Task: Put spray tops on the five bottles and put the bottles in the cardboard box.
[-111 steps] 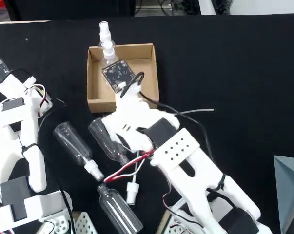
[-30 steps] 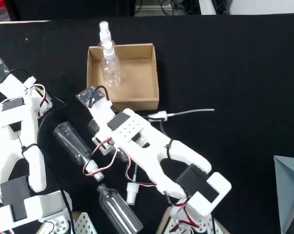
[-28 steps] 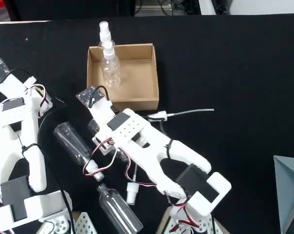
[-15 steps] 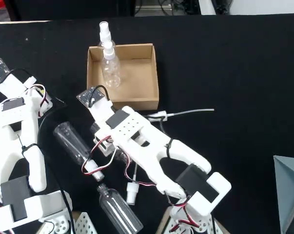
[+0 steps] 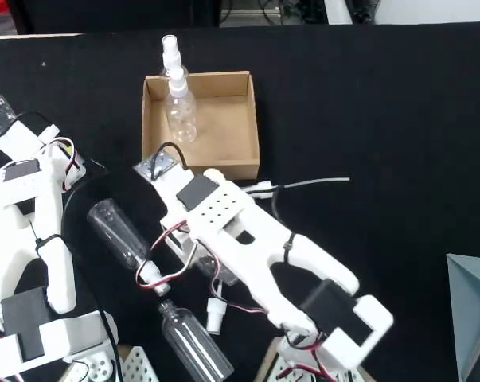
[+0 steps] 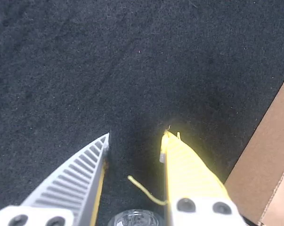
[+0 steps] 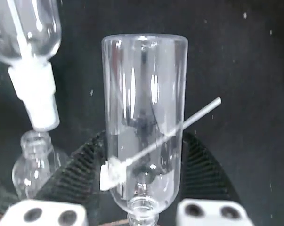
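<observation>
- The right gripper (image 7: 144,141) is closed on a clear open-necked bottle (image 7: 144,84), its black fingers (image 7: 80,165) pressed to both sides, at the centre of the right wrist view.
- In the high view the right arm (image 5: 247,247) covers that bottle, mid-frame, just below the cardboard box (image 5: 224,127) at upper centre.
- The left gripper (image 6: 136,136) is partly open, holding nothing, over black cloth (image 6: 85,56).
- A capped bottle (image 5: 180,107) is in the box's upper left corner.
</observation>
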{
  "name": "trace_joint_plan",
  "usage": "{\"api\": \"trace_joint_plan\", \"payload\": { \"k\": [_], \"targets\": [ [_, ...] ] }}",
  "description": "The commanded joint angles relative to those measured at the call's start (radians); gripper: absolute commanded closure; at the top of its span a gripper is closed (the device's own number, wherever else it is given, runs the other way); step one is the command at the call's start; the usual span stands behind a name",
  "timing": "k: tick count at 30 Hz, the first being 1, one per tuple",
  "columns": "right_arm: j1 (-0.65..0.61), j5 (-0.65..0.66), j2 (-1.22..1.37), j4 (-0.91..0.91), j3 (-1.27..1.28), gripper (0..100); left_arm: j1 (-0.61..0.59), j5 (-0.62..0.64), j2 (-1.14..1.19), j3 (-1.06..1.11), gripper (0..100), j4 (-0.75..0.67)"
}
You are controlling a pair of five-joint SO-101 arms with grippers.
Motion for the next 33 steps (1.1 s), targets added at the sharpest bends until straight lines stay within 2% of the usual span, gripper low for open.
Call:
{"api": "trace_joint_plan", "payload": {
  "k": [1,12,15,20,30,33],
  "targets": [
    [-0.014,0.002,-0.091,0.061,-0.064,88.4,-0.007,0.008,-0.006,-0.010,84,-0.021],
    [0.138,0.000,-0.154,0.127,-0.062,88.4,-0.007,0.008,-0.008,-0.010,85,-0.020],
    [0.178,0.000,-0.185,0.155,-0.065,88.4,-0.007,0.008,-0.012,-0.010,88,-0.020],
    [0.232,-0.006,-0.222,0.207,-0.064,88.4,-0.005,0.008,-0.012,-0.010,89,-0.020],
    [0.356,-0.207,-0.223,0.210,-0.064,88.4,-0.005,0.008,-0.014,-0.010,89,-0.020],
    [0.394,-0.253,-0.223,0.210,-0.064,88.4,-0.005,0.006,-0.014,-0.010,92,-0.020]
  ]
}}
